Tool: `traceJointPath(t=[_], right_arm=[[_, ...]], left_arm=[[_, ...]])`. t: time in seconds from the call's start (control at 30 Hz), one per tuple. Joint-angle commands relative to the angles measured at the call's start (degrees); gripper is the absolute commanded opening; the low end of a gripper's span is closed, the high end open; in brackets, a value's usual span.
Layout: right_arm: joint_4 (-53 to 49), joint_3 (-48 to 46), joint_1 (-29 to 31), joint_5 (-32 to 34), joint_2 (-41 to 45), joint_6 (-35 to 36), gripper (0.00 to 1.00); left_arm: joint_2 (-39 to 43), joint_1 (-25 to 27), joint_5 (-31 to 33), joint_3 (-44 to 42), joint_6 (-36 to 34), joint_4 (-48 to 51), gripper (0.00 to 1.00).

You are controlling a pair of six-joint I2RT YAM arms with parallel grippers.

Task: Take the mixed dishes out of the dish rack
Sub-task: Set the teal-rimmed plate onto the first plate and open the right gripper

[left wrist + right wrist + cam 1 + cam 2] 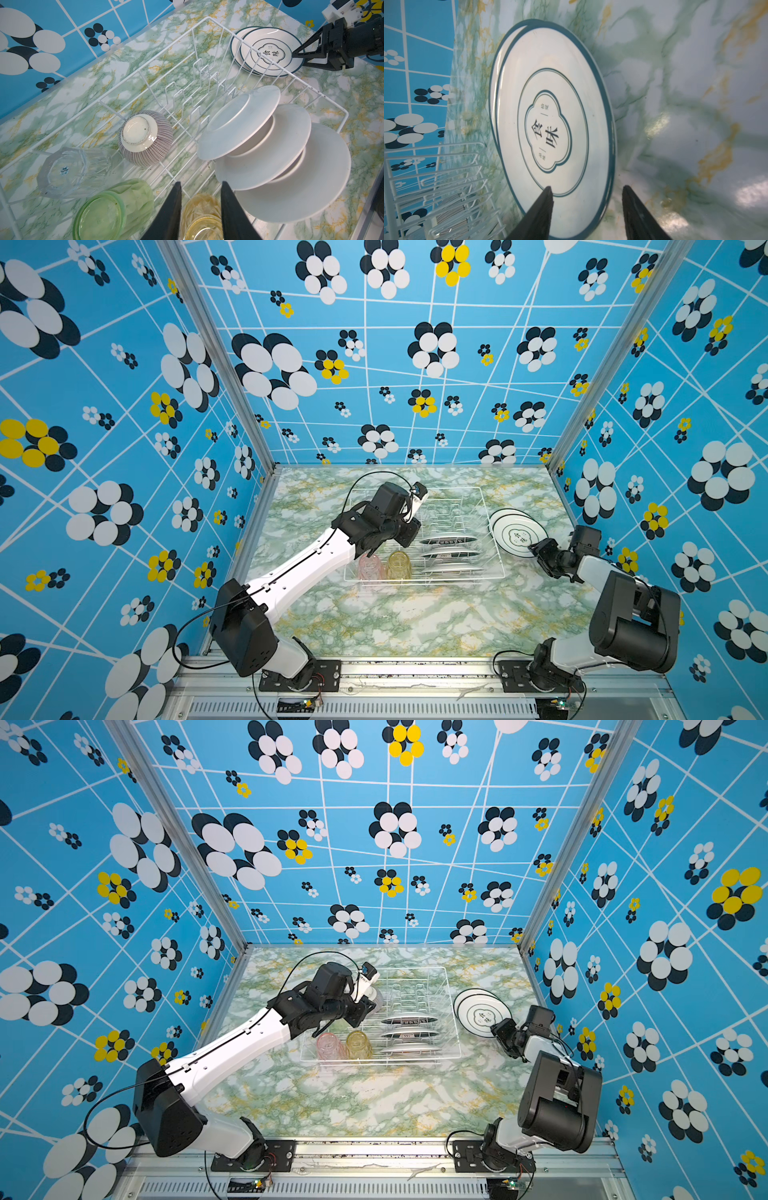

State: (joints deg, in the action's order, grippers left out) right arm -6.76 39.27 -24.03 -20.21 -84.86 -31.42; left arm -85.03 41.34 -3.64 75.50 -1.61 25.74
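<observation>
- Dish rack (pixel 453 510) on the tabletop (pixel 415 614), nearer its far edge; both top views show three plates (pixel 451 553) standing on edge among the dividers, at the rack's near right corner
- The left wrist view shows the plain white backs of these plates (pixel 270 149), an upturned striped bowl (pixel 145 138), a clear tumbler (pixel 68 172) and a green tumbler (pixel 112 209); in both top views the left arm (pixel 307 568) largely covers the bowl and these two tumblers
- Pink tumbler (pixel 370 568) and amber tumbler (pixel 399 566) at the rack's near left corner; the left wrist view shows only the amber one
- Left gripper (pixel 200 184) over the amber tumbler, fingers slightly parted, pinching nothing
- Two stacked plates (pixel 519 535) lying flat near the tabletop's right edge, just beside the rack
- Right gripper (pixel 586 188) with fingers spread wide either side of the top plate's rim, one over its face; the right wrist view shows the printed characters and the lower plate's rim
</observation>
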Motion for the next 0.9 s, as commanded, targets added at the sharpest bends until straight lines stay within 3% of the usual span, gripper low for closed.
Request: traceJointPath(t=[0.0,0.87], right_arm=[[-5.33,2.67,-0.3,4.66,0.57,3.67,0.63],[-10.57,15.38,7.9,14.4,-11.0,4.17,0.73]], left_arm=[[-0.97,0.24,-0.98,1.15,-1.02,1.24,0.34],[-3.12,-1.02,-1.22,-0.49,-3.05,0.92,0.33]])
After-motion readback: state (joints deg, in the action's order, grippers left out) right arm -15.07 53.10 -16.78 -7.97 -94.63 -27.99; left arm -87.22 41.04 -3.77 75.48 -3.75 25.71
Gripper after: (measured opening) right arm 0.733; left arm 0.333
